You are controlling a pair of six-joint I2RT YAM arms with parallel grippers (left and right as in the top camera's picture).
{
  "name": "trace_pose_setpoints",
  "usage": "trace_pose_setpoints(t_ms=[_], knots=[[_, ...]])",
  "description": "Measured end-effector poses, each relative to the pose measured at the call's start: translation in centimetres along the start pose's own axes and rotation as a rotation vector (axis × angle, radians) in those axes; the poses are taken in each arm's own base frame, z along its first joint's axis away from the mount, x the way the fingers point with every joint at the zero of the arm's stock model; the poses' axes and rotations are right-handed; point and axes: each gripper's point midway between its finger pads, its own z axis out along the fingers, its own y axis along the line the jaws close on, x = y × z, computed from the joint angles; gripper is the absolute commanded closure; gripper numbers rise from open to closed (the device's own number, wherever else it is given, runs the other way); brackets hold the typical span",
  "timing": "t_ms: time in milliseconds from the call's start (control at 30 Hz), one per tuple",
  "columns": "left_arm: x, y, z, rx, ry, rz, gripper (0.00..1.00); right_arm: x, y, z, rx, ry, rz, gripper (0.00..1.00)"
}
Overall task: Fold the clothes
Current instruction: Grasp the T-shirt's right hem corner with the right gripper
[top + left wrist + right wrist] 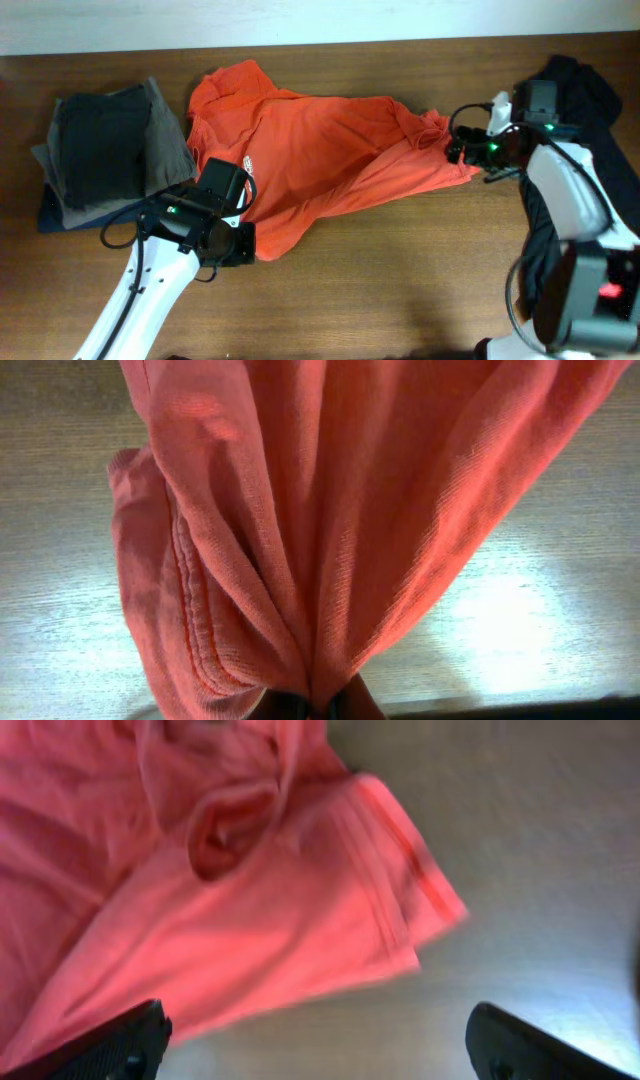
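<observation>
Tight pinch from the left end effector (320, 707): its jaws are closed right down on a bunch of red-orange fabric at the lower left edge of the shirt (330, 150). In the wrist view the cloth fans away from that pinch in long folds above the bench (400, 280). The shirt itself lies crumpled across the middle of the bench, stretched left to right. At the shirt's right end the right end effector (462, 150) stands wide, its fingers (110, 1045) splayed far apart with a hemmed corner of the shirt just ahead of them. It grips nothing, and whether a finger brushes the cloth I cannot tell. Left of the shirt sits a folded grey stack (105, 150). Right of the shirt, behind the right arm, a black garment (590, 85) lies heaped.
</observation>
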Motion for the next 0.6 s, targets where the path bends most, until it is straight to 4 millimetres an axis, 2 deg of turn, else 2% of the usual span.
trace_pose_setpoints(t_ms=[100,133,267,433,500,600], knots=[[-0.2,-0.1,0.1,0.001,-0.003,0.0,1.0,-0.4,1.0,2.7,-0.025,-0.001,-0.053,0.0],[-0.2,-0.1,0.2,0.001,-0.001,0.0,1.0,-0.7,1.8,4.3,-0.036,-0.008,-0.09,0.0],[-0.3,-0.1,0.2,0.003,-0.006,0.0,1.0,-1.7,4.0,7.5,-0.046,-0.063,-0.189,0.01],[-0.7,-0.2,0.3,0.007,-0.02,0.0,1.0,-2.1,5.4,9.5,-0.015,-0.099,-0.251,0.08],[-0.7,-0.2,0.3,0.007,-0.019,0.0,1.0,-2.2,5.6,10.1,-0.005,-0.107,-0.262,0.15],[-0.7,-0.2,0.3,0.006,-0.019,0.0,1.0,-1.8,5.3,11.3,0.013,-0.094,-0.265,0.34]])
